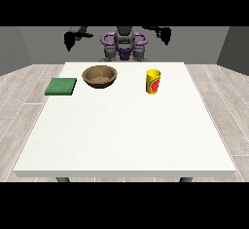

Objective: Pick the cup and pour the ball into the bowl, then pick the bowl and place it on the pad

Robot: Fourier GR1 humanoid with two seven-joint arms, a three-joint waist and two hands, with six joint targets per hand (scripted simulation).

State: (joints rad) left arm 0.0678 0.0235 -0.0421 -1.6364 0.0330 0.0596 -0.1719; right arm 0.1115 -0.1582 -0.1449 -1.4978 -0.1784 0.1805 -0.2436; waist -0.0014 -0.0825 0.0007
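Both black hands hang raised in the air beside the robot's shoulders, above and behind the far edge of the large white surface (126,135), and neither holds or touches anything. The hand at the view's left (69,40) and the hand at the view's right (164,34) are too small for me to tell how far their fingers are spread. The tall yellow cup with a red mark on its side (153,81) stands upright near the far edge, right of the middle, below and forward of the hand at the view's right and well apart from it. The round brown wooden bowl (99,76) sits near the far edge, left of the middle, well apart from the cup. The flat green square pad (61,86) lies at the far left corner, just beside the bowl, its outer edge at the surface's left edge. There is one cup, one bowl and one pad; the ball cannot be seen.
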